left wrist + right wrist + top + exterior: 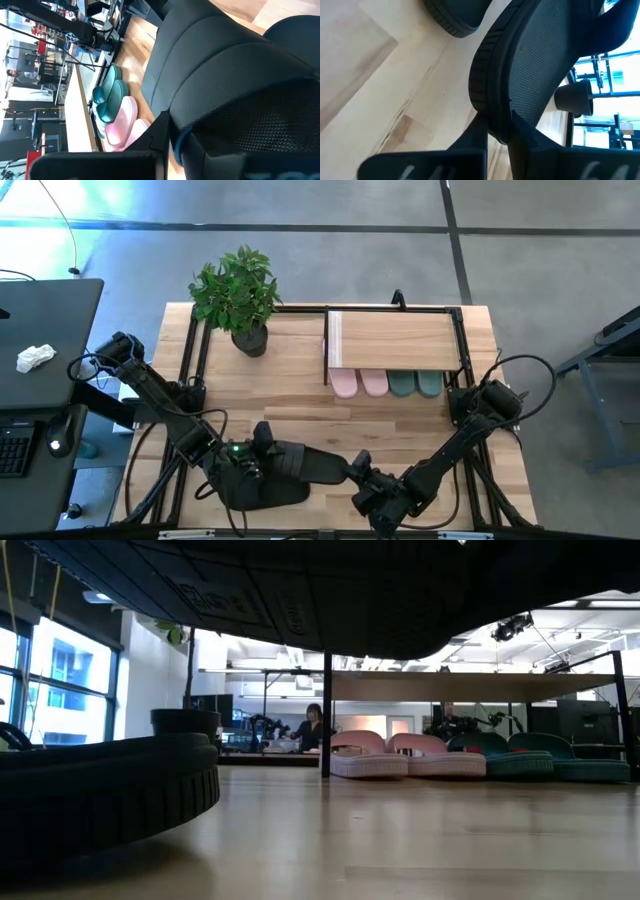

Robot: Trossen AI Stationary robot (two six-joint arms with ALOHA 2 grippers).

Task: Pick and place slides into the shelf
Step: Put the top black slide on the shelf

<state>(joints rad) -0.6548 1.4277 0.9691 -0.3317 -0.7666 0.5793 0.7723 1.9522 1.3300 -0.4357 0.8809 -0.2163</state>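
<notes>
One black slide [303,463] is lifted above the table's near edge between both grippers; its ribbed sole [330,600] fills the top of the low view. My left gripper [258,448] is shut on its left end and my right gripper [358,471] on its right end. The second black slide [268,495] lies flat on the table just nearer, also seen as the black slide [100,790] in the low view. The pink pair [358,383] and green pair [415,384] stand side by side on the table under the shelf's plank top [395,340]. My left gripper holds the lifted black slide at its left end, by the edge of the textured strap [260,100]. A finger [159,137] lies against that edge; the far finger is hidden by the slide. The slide is clear of the table. My right gripper pinches the same slide at its right end, on the sole's edge [487,107], with a finger [477,137] on one face and the other behind. The fingers slant down from the table's right. The slide hangs tilted above the wood.
A potted plant [240,300] stands at the far left, beside the shelf. Bare wood [330,420] lies between the shelf and the held slide. A black desk [40,330] with a keyboard sits left of the table. People sit in the room beyond [312,725].
</notes>
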